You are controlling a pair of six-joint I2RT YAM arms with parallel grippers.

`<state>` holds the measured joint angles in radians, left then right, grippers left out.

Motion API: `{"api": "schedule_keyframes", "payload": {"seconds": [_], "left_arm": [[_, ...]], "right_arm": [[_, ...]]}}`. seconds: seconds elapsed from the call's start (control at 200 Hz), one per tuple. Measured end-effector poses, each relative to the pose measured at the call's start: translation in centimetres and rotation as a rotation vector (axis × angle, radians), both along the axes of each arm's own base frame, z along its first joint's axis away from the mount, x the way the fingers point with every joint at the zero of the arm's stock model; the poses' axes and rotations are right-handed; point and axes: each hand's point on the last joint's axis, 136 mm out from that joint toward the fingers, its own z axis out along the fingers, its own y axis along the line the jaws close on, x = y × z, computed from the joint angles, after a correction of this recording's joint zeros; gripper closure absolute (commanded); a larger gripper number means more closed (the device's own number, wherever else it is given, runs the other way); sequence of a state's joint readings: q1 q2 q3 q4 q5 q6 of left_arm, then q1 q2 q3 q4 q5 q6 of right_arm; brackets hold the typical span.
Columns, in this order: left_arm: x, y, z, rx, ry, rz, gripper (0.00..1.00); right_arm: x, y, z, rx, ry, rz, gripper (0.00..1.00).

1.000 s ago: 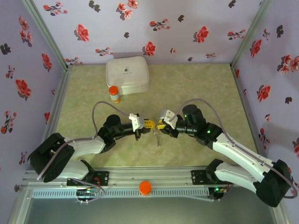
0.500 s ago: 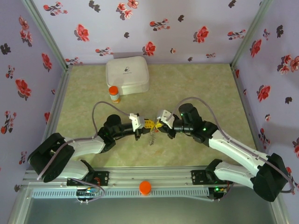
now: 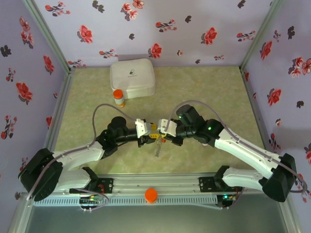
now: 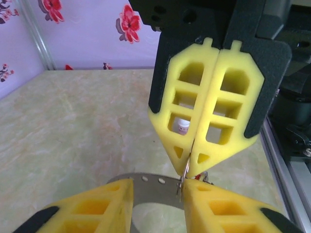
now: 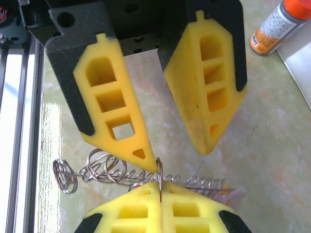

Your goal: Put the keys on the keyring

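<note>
My two grippers meet tip to tip over the middle of the table. My right gripper [image 3: 162, 133] [image 5: 160, 188] is shut, pinching a thin metal ring of the keyring [image 5: 159, 170] edge-on between its yellow pads. The rest of the keyring [image 3: 157, 147] trails below as a limp coil of wire loops [image 5: 112, 170]. My left gripper [image 3: 154, 131] [image 5: 177, 158] [image 4: 158, 188] is open. One of its fingertips [image 5: 148, 159] touches the held ring; the other stands apart. Beside the coil I see the keys: a yellow-headed key [image 5: 224, 193] and a red bit [image 5: 137, 184].
An orange-capped bottle [image 3: 118, 98] [image 5: 277, 24] stands behind the left arm, with a white case [image 3: 132, 77] beyond it. Flowered walls close in three sides. The metal rail [image 3: 155, 187] with an orange knob [image 3: 151, 194] runs along the near edge.
The left gripper has gone from shut to open, and the right gripper has shut on the ring. The right tip shifted slightly nearer, the right arm reaching further left.
</note>
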<state>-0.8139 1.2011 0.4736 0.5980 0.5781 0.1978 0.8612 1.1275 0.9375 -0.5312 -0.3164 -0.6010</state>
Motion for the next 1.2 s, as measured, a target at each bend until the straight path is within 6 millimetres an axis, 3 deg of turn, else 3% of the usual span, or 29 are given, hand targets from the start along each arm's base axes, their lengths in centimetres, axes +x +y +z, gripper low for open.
{"api": "schedule_keyframes", "payload": {"seconds": [0.225, 0.45, 0.53, 0.635, 0.745, 0.865, 0.98, 1.2], "left_arm": [[-0.5, -0.3, -0.7, 0.043, 0.030, -0.048, 0.75], [-1.1, -0.8, -1.1, 0.060, 0.058, -0.103, 1.00], [-1.2, -0.8, -1.1, 0.062, 0.056, -0.109, 1.00], [-1.1, -0.8, -1.0, 0.057, 0.051, -0.108, 1.00], [-1.0, -0.9, -0.4, 0.027, 0.036, -0.102, 1.00], [-0.8, -0.9, 0.3, -0.038, 0.027, -0.086, 1.00], [-0.7, -1.1, 0.3, -0.089, 0.046, -0.078, 1.00], [0.0, -1.4, 0.9, -0.161, 0.062, -0.056, 1.00]], "right_arm": [[-0.2, 0.0, -0.6, -0.033, -0.001, 0.018, 1.00], [-0.1, -0.1, -0.7, -0.039, -0.003, 0.012, 1.00], [-0.1, -0.2, -0.7, -0.042, -0.001, 0.009, 1.00], [0.0, -0.3, -0.6, -0.019, 0.001, -0.014, 0.82], [0.9, -1.0, 0.5, 0.132, 0.007, -0.083, 0.72], [1.6, -2.6, 1.9, 0.291, 0.021, -0.168, 0.70], [0.9, -2.3, 2.7, 0.365, 0.051, -0.153, 0.64], [0.2, -2.5, 1.0, 0.374, 0.112, -0.167, 0.63]]}}
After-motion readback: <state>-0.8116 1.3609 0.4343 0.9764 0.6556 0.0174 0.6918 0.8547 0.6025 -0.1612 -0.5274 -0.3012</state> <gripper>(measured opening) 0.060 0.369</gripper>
